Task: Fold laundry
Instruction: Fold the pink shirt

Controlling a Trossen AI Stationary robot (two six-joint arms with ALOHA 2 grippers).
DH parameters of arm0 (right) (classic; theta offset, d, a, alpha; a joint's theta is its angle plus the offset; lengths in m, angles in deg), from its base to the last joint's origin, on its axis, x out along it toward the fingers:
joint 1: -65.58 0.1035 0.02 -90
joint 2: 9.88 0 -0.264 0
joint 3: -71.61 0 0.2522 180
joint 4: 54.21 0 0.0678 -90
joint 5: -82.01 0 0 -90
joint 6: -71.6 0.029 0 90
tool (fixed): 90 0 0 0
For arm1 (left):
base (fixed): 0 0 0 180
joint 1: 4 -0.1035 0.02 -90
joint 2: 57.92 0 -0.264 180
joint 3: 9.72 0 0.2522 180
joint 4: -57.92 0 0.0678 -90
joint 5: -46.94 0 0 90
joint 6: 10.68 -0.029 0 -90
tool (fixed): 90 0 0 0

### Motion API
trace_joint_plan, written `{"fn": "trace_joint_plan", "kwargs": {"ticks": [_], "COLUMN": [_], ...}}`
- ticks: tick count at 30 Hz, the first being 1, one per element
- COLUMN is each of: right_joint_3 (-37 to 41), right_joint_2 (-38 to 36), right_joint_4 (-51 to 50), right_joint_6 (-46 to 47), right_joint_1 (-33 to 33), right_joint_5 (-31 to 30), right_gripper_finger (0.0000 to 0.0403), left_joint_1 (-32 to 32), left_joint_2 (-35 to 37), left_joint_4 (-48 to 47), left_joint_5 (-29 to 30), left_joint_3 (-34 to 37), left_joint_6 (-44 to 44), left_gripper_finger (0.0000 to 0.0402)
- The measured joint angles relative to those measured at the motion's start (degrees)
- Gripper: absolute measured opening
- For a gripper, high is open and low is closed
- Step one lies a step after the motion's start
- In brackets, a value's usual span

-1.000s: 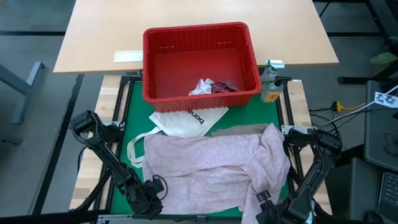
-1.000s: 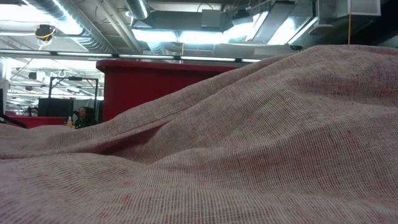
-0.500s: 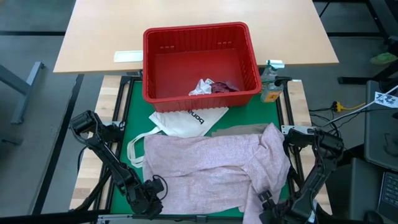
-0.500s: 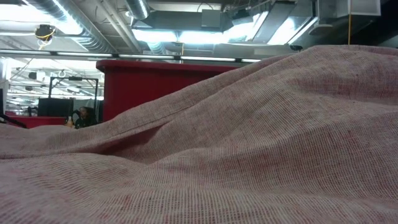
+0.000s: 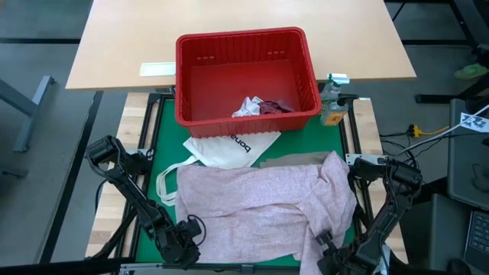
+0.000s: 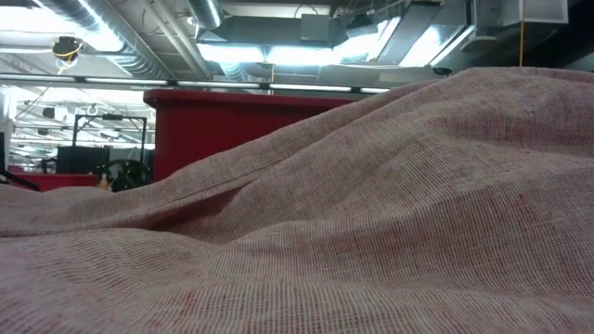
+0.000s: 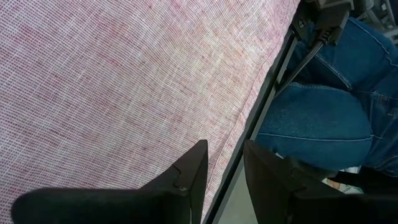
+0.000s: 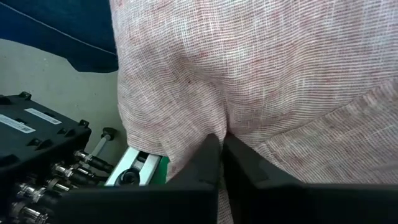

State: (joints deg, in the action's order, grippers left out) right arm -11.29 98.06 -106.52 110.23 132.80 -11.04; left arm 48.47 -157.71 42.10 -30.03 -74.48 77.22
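The mottled pink garment (image 5: 256,210) lies spread over the near half of the green mat and fills the low view (image 6: 371,223). A beige-khaki piece (image 5: 290,159) shows from under its far edge. A small white piece (image 5: 246,107) and a maroon piece (image 5: 275,107) lie in the red basket. My left gripper (image 5: 183,243) (image 7: 225,146) is at the garment's near left edge. It is narrowly open, one finger over the cloth and one past the hem. My right gripper (image 5: 334,258) (image 8: 222,138) is at the near right corner, shut on the cloth. My right gripper pinches a raised fold of the pink garment (image 8: 217,121) near its near right corner between the two fingers, coming from the table's right side. Creases run toward the fingers. The rest of the garment lies on the mat.
The red slotted basket (image 5: 191,84) stands at the mat's far end, with the white tote bag (image 5: 229,147) in front of it. A spray bottle (image 5: 331,103) stands right of the basket. A person's legs in blue jeans (image 7: 317,118) are just past the near edge.
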Motion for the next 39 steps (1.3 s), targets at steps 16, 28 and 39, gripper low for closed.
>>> {"fn": "trace_joint_plan", "kwargs": {"ticks": [16, 28, 39], "right_joint_3": [-13.29, -30.34, -33.7], "right_joint_2": [0.0, -0.07, -0.46], "right_joint_4": [-16.91, -42.59, -51.51], "right_joint_6": [-0.14, 3.2, 9.63], "right_joint_1": [-0.22, -4.62, -10.29], "right_joint_5": [-5.45, -25.15, -28.5], "right_gripper_finger": [0.0011, 0.0006, 0.0009], "left_joint_1": [-0.09, -0.22, -0.22], "left_joint_2": [0.0, 0.0, -0.98], "left_joint_4": [0.04, 0.2, -0.18], "left_joint_5": [1.12, 6.82, 5.88], "left_joint_3": [0.0, 0.0, 0.02], "left_joint_6": [-3.9, -7.57, -7.88], "left_gripper_finger": [0.0085, 0.0061, 0.014]}}
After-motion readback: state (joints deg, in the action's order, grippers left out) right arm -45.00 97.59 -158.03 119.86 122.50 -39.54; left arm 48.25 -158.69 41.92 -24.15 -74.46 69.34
